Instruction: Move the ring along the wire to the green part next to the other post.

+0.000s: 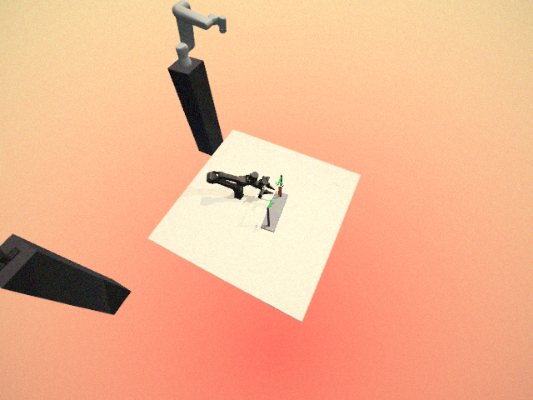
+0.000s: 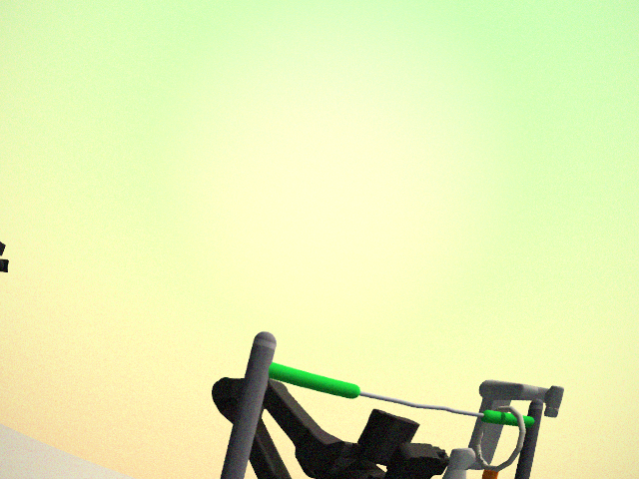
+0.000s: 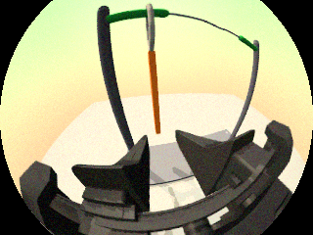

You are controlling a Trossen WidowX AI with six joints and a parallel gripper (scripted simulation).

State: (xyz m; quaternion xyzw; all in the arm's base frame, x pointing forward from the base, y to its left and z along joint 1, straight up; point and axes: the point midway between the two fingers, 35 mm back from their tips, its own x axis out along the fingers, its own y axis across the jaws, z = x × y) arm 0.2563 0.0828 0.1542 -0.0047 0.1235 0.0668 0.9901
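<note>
The ring (image 3: pixel 149 34) (image 2: pixel 524 433) hangs around the green part (image 3: pixel 127 16) (image 2: pixel 492 416) beside the left post (image 3: pixel 105 59) of the wrist view. Its orange handle (image 3: pixel 155 93) (image 1: pixel 280 190) points down and is free. The thin grey wire (image 3: pixel 210 23) (image 2: pixel 397 400) runs to the other green part (image 3: pixel 248 42) (image 2: pixel 315 380) (image 1: pixel 270 202) at the other post (image 3: pixel 252 83) (image 2: pixel 248 412) (image 1: pixel 268 217). My gripper (image 3: pixel 161 135) (image 1: pixel 273 191) is partly open and empty. Its fingertips are short of the handle's lower end, with nothing between them. In the exterior view the fingers are hidden.
A grey base plate (image 1: pixel 276 213) carries both posts and lies on the pale table (image 1: pixel 223 232). A grey arm (image 1: pixel 186 30) stands on a dark pillar (image 1: pixel 198 107) behind the table. Another dark pillar (image 1: pixel 64 279) stands at the lower left of the top view.
</note>
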